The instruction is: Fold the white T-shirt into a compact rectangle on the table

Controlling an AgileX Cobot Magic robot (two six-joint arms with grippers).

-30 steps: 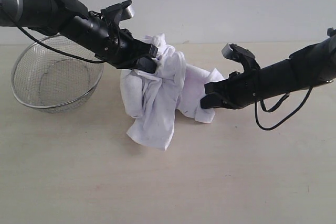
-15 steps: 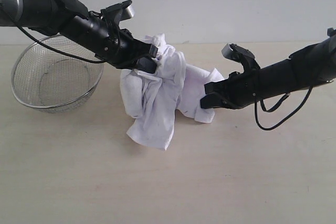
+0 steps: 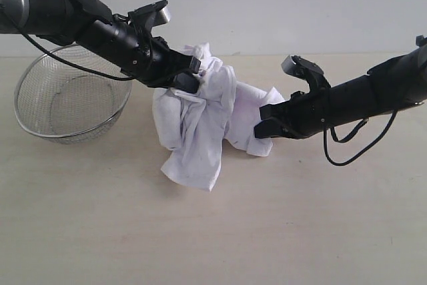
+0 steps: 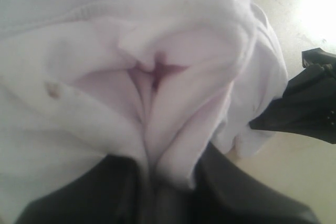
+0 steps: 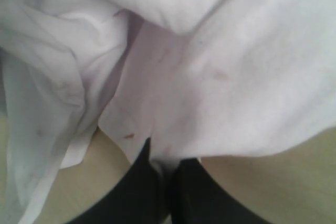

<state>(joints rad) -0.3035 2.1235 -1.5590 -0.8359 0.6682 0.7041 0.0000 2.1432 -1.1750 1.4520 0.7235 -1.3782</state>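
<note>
Nothing has shifted: we hold the crumpled white T-shirt [image 3: 200, 131] mid-frame, draping onto the table [image 3: 300, 231] — left gripper [image 3: 190, 77] clamped on its upper left, right gripper [image 3: 264, 122] pinching its right edge.

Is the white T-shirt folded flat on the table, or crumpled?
Crumpled. The white T-shirt hangs in a wrinkled bunch between the left gripper and right gripper, both shut on its cloth.

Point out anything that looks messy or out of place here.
The white T-shirt is a crumpled bunch, not spread flat: the left gripper and the right gripper each pinch a fold. Nothing looks spilled or torn.
</note>
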